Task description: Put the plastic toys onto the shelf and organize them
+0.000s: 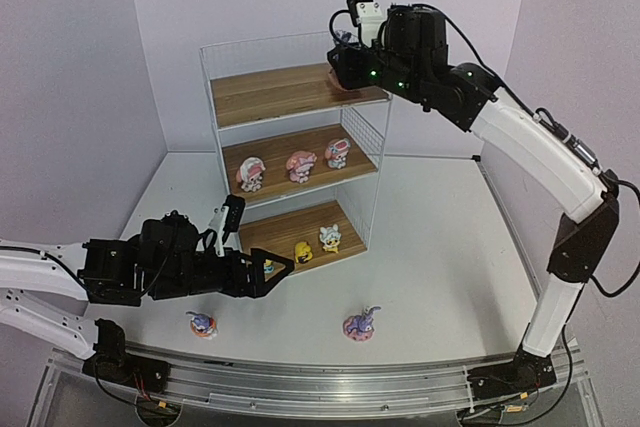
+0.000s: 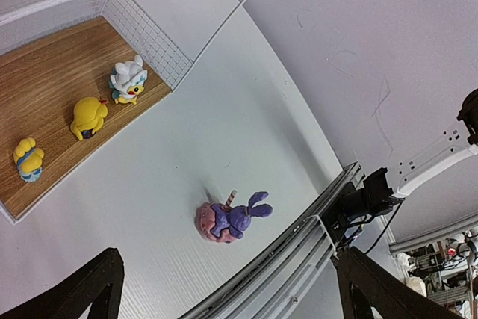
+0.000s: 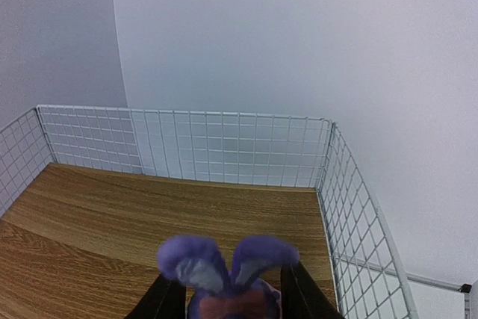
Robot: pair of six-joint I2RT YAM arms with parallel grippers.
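Observation:
My right gripper (image 1: 345, 65) is over the right end of the shelf's (image 1: 290, 92) top board (image 3: 187, 207). A purple bunny (image 3: 224, 274) sits between its fingers (image 3: 168, 300), which stand close on both sides; contact is unclear. My left gripper (image 1: 275, 272) hovers open and empty low over the table, in front of the bottom tier. One bunny (image 2: 230, 218) lies on the table ahead of it, also seen from above (image 1: 361, 325), and another bunny (image 1: 202, 324) sits nearer the left arm. Three pink-and-white figures (image 1: 301, 165) stand on the middle board. Three small yellow and white ones (image 2: 89, 117) stand on the bottom board.
White wire mesh (image 3: 224, 147) walls the top tier at the back and right side. A metal rail (image 1: 330, 382) runs along the table's near edge, close in front of the two bunnies on the table. The wall stands just behind the shelf.

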